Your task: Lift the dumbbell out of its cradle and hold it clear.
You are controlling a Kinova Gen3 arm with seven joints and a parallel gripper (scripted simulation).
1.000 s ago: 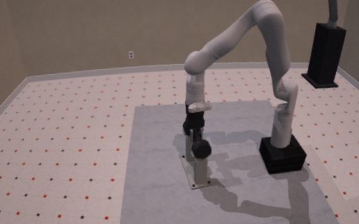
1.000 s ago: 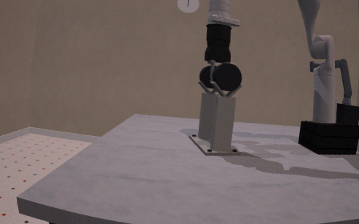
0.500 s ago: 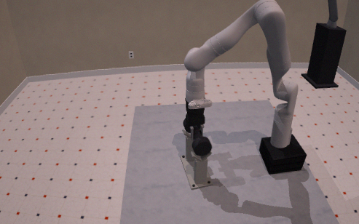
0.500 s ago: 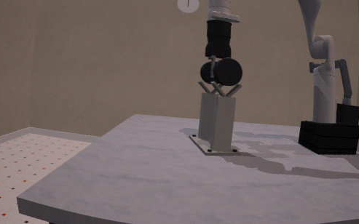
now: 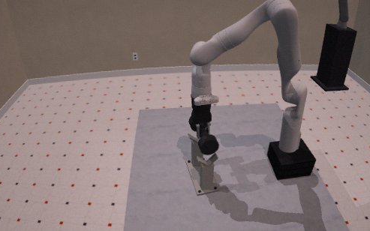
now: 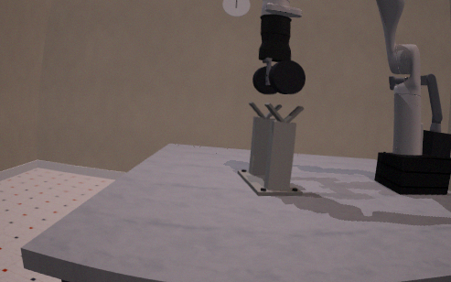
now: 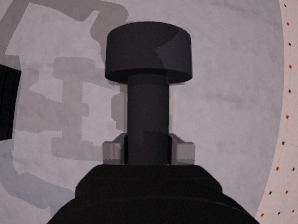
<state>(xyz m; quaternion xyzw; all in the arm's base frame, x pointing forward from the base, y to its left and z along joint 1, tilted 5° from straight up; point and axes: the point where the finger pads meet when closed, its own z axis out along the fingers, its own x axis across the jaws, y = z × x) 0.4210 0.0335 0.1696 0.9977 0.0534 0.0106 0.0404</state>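
The black dumbbell point(image 6: 279, 78) hangs in the air, level, a clear gap above the forks of the grey cradle point(image 6: 273, 148). It also shows in the top view point(image 5: 207, 143), above the cradle point(image 5: 202, 165). My gripper point(image 6: 272, 61) points straight down and is shut on the dumbbell's handle. In the wrist view the handle point(image 7: 148, 119) runs away from me between my two fingers, with one round head point(image 7: 148, 51) at its far end. The near head is hidden by my hand.
The cradle stands on a bolted base plate point(image 6: 270, 184) on the grey table point(image 6: 259, 220). The arm's black base block point(image 6: 413, 171) sits to the right on the table. A tall black box point(image 5: 334, 56) stands on the floor at the back right.
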